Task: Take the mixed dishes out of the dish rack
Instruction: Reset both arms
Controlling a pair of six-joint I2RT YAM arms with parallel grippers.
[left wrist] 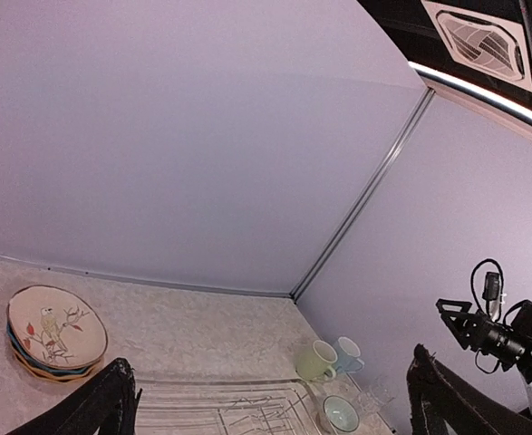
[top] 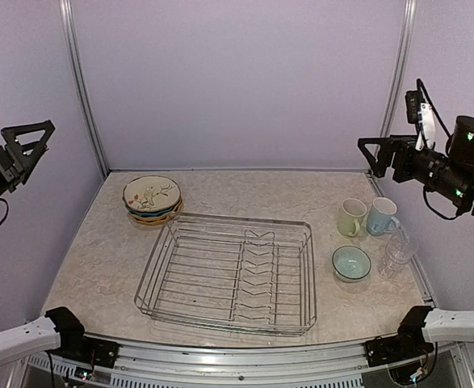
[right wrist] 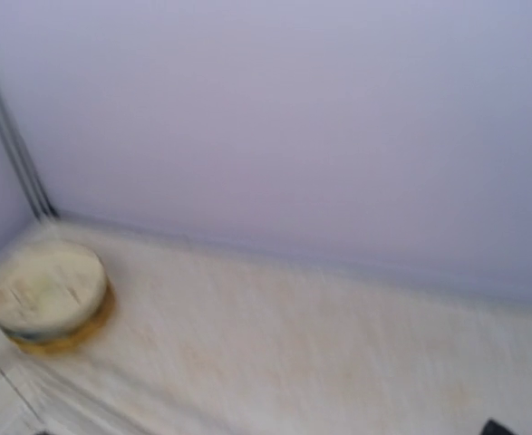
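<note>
From where I stand, the nearest things are the two white arm bases [top: 18,339] at the table's [top: 99,267] front edge, partly cut off in the top view. Just beyond them the dish rack [top: 241,219] sits in the middle of the table, with only bare wires and prongs showing inside it. To its right the bowl [top: 351,263] stands upright near the rack's corner, and the glasses [top: 396,252] stand just beside the bowl, so clear that I cannot tell how many there are. Farther back on that side the green mug [top: 351,217] and the blue mug [top: 380,216] stand side by side, close together. At the far left, just off the rack's back corner, the plates [top: 152,198] are stacked, a cream one with a bird drawing on top and blue and yellow rims peeping out below; how many lie there I cannot tell. The left gripper [top: 41,144] hangs high at the left wall, its fingers [left wrist: 111,399] spread wide at the bottom corners of its own camera with nothing between them. The right gripper [top: 367,156] hangs high at the right wall above the mugs. Its own camera is badly blurred and shows only a dark fingertip [right wrist: 494,426] in one bottom corner, so the fingers seem spread, holding nothing.
</note>
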